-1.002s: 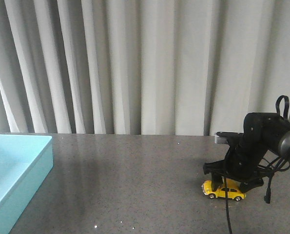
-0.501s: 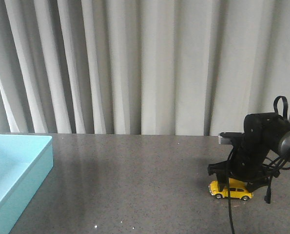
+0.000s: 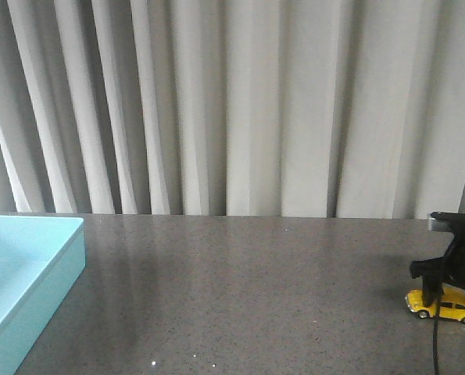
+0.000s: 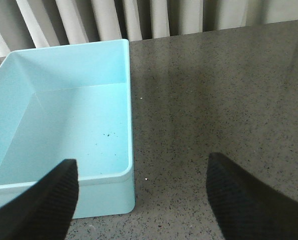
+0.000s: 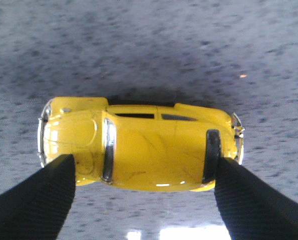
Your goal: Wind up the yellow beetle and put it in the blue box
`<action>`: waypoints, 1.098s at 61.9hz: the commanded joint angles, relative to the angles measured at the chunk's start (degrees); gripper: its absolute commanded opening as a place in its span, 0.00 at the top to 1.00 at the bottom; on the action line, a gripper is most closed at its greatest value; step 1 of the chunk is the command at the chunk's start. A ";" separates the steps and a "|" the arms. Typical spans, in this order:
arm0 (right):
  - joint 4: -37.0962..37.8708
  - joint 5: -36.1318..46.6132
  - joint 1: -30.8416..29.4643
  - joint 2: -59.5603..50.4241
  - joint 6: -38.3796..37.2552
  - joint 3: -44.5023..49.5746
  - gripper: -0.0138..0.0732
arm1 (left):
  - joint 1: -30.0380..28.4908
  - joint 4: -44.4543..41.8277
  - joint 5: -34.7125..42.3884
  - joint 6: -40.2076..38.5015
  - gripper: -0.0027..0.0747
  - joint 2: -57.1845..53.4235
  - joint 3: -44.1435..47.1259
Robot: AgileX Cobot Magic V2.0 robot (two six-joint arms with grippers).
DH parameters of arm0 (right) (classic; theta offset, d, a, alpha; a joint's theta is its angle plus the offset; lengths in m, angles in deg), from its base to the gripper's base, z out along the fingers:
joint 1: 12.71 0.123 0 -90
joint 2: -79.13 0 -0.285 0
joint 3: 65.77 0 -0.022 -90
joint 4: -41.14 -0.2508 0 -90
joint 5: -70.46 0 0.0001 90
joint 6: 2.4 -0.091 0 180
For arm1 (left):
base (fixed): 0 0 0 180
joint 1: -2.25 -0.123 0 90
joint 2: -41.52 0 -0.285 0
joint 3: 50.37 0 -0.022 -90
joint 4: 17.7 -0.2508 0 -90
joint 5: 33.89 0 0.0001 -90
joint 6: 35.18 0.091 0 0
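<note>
The yellow beetle stands on its wheels on the dark table at the far right edge of the front view. My right gripper comes down over it from above. In the right wrist view the black fingers press on the two ends of the yellow beetle, so my right gripper is shut on it. The blue box sits at the far left. My left gripper hangs open above the table just beside a corner of the blue box, holding nothing.
A grey speckled table runs between the box and the car. A pleated grey curtain closes off the back. A black cable hangs down in front of the car. The inside of the box holds only a few dark specks.
My right gripper has slid to the right along the table with the yellow beetle in it, from mid-right to the frame's right edge. The blue box has not moved.
</note>
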 commanded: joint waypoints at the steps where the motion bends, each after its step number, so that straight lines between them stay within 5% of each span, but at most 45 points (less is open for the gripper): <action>1: -0.56 1.45 -3.03 -1.17 3.90 -0.59 0.20 | 0.34 0.31 3.59 -0.17 0.30 0.27 -1.75; 31: -1.77 2.61 -4.17 -1.79 10.03 -0.59 0.20 | 0.34 0.31 3.42 -0.17 0.30 0.64 -1.75; 51: -11.15 0.61 -3.92 -11.91 14.10 -0.38 0.20 | 0.34 0.31 3.49 -0.17 0.30 0.64 -1.75; 68: -7.12 -1.08 3.55 -22.66 9.85 -0.38 0.20 | 0.34 0.31 3.39 -0.17 0.30 0.64 -1.75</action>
